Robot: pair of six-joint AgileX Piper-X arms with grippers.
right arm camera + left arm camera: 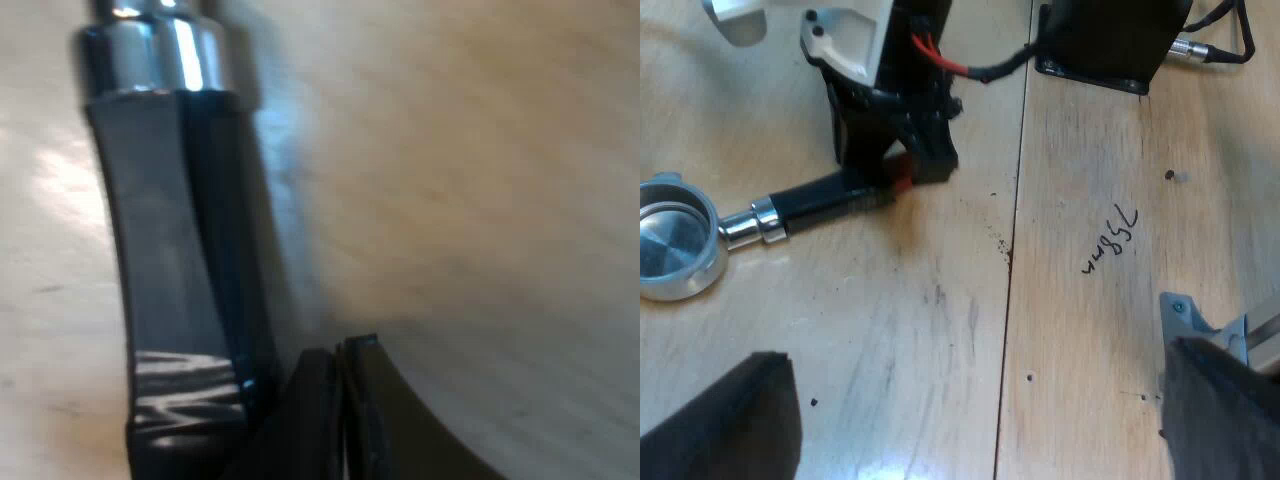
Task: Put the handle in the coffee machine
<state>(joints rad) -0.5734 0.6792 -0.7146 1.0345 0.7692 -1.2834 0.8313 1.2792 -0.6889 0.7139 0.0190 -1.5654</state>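
Wood tabletop (pixel 940 330) under everything: pale, glossy planks w/ a dark seam running through, small dark specks, and a pen scribble (pixel 1110 240) on the grain. Right gripper (pixel 340 352) first: its two black fingers (pixel 385 420) are pressed together, just a hairline seam between them, nothing caught in there. Tips sit low by the table, right against the side of the handle (pixel 170 250), touching as far as the close view tells. Handle up close: dark, glossy, faceted w/ a long ridge down it, slightly curved, capped by a bright chrome collar (pixel 165 50). From the other arm's cam, same gripper stands over the handle's far end, where a bit of red (pixel 902 180) peeks out beside the fingertips. Holder (pixel 760 222) lies flat and loose on the wood: round metal basket (pixel 670 240) w/ a thick rim, floor catching the light, open side up, then chrome neck, then the black grip. Left gripper (pixel 970 345) hangs above the planks, well apart from the holder, fingers (pixel 735 425) spread wide, empty. Further out, past the right arm, a black box-shaped thing (pixel 1110 40) sits on the table.
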